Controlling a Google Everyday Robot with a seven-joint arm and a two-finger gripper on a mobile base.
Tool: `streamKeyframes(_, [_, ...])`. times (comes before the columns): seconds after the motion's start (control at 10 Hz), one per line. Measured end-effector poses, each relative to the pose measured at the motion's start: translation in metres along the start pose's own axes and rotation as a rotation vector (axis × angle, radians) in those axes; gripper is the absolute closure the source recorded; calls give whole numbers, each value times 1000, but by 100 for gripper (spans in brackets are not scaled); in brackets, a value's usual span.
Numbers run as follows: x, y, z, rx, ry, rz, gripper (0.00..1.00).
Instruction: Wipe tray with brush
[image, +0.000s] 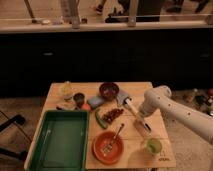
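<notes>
A wooden tabletop was seen from above, crowded with dishes. The brush, white-handled, lay slantwise right of centre, well apart from the green tray at the front left. The gripper was lowered at the brush's near end; whether its fingers were closed on the handle could not be told. The pick-up step was judged to be in hand. Next, the brush would need to be lifted clear of the orange bowl and carried left to the tray.
</notes>
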Motion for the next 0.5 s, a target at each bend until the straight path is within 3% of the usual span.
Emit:
streamKeyframes(0.3, [0,1,-1,-6,-6,-8,100])
streamKeyframes(0.5, [-3,-3,-18,-6,-70,-21,100])
